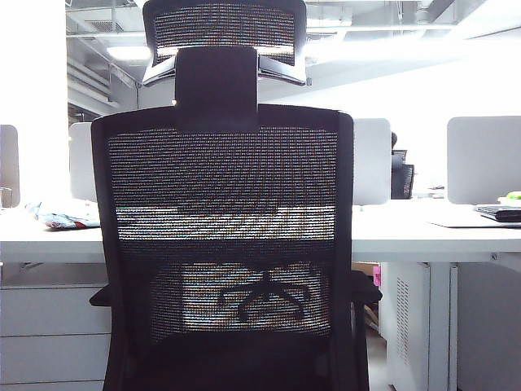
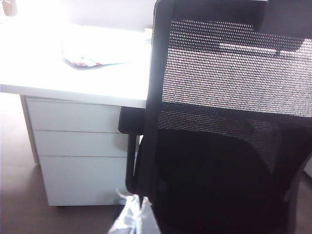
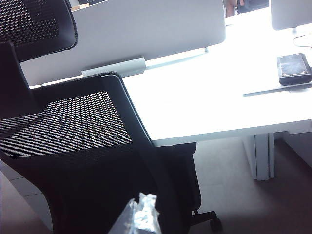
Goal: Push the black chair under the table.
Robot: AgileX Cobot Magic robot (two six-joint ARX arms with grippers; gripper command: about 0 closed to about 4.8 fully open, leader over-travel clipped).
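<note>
Left gripper [image 2: 132, 218] and right gripper [image 3: 139, 214] show only translucent tips; jaw spread cannot be told. Each sits against the rear frame of the black chair [image 1: 221, 244]. The table [image 1: 423, 236] lies beyond at 12 o'clock, the chair's armrests at its edge.

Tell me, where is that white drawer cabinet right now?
The white drawer cabinet stands under the table on the left of the exterior view, just left of the black chair.
</note>
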